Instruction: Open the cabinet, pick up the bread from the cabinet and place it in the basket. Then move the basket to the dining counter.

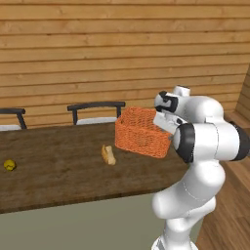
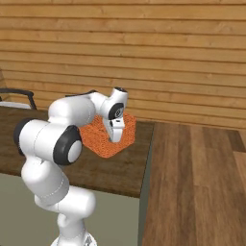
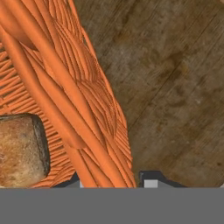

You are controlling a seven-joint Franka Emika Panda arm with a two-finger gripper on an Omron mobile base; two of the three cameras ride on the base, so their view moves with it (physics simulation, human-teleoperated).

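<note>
Here our gripper [image 3: 114,181] pinches the basket [image 1: 142,132] wall, jaws narrow, bread [image 3: 19,148] inside beside one finger. Below us runs the dark counter [image 1: 58,171]; beyond stand chairs [image 1: 95,111] and a plank wall [image 1: 122,49].

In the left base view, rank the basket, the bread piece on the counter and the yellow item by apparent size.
1. basket, though farther from the camera
2. bread piece
3. yellow item, only slightly smaller than the bread
</note>
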